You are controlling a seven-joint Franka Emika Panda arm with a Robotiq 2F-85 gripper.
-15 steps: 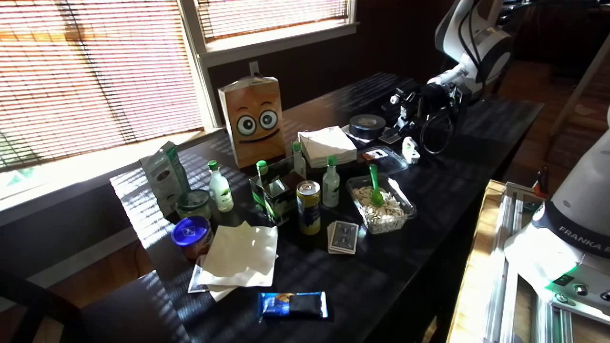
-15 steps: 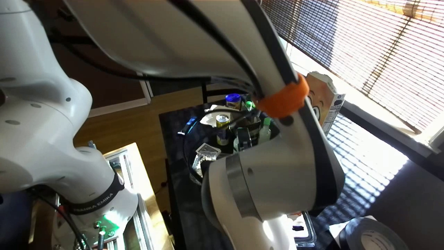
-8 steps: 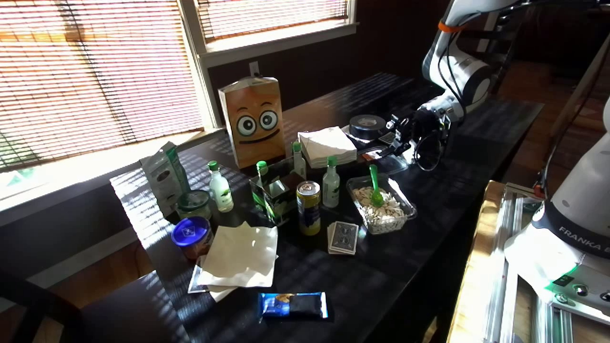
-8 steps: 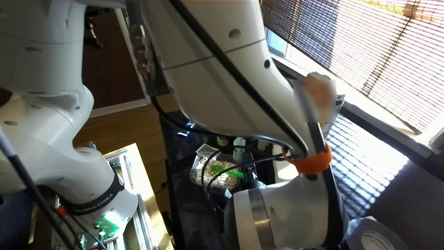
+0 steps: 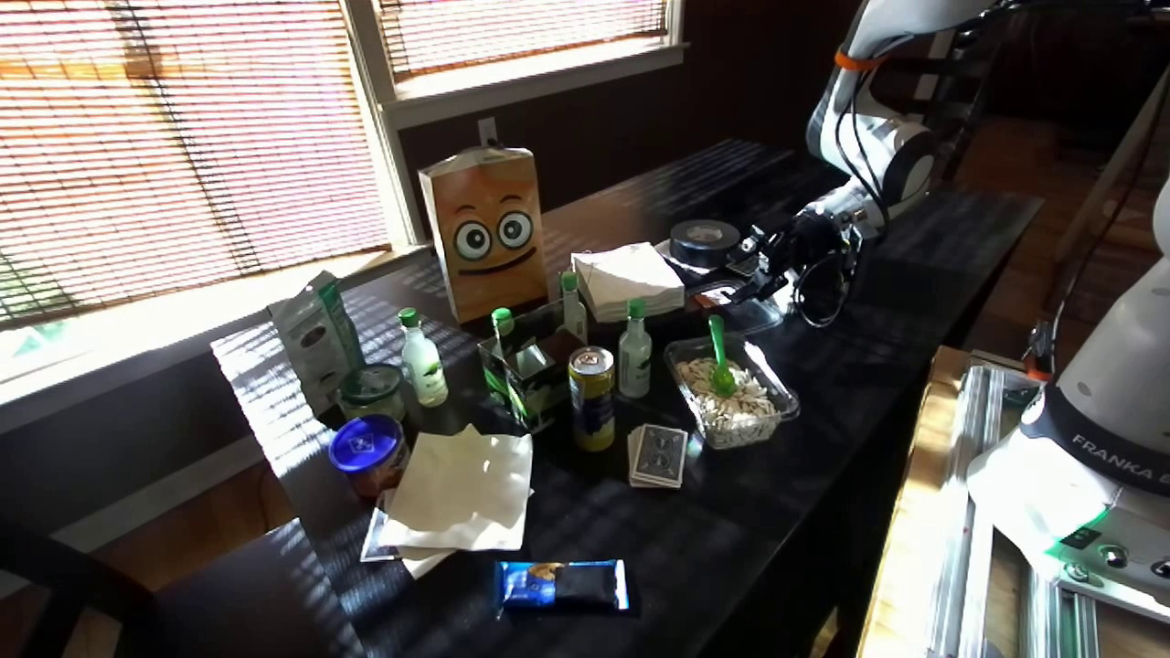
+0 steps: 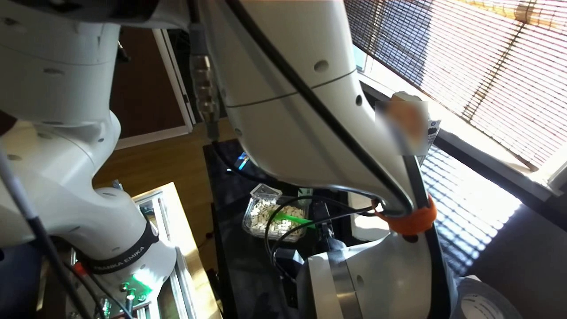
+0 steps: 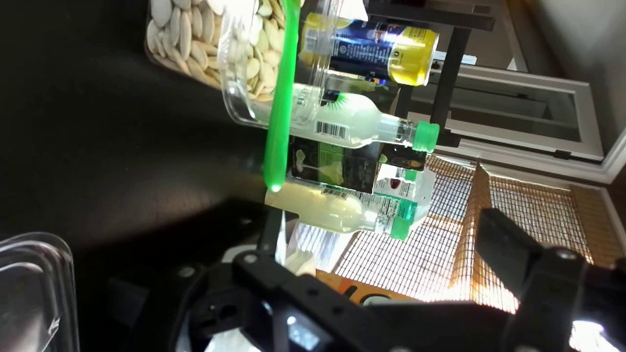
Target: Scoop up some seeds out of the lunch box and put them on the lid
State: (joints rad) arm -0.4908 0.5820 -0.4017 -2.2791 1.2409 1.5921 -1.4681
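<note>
pincer (image 7: pixel 386 222) spread, holding nothing. step looks like grabbing green spoon (image 7: pixel 282 100): line up square with handle (image 7: pixel 277 161) end, close gently, avoid nudging lunch box (image 7: pixel 234 100).

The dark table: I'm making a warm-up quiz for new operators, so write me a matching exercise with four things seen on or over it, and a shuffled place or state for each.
Things
1. green spoon
2. gripper
3. playing cards
4. yellow-and-blue can

Places and states
A. open, holding nothing
B. standing upright on the table
C. among the seeds in the lunch box, handle sticking out
D. lying flat in a small pile

Right pairs: 1-C, 2-A, 3-D, 4-B
</note>
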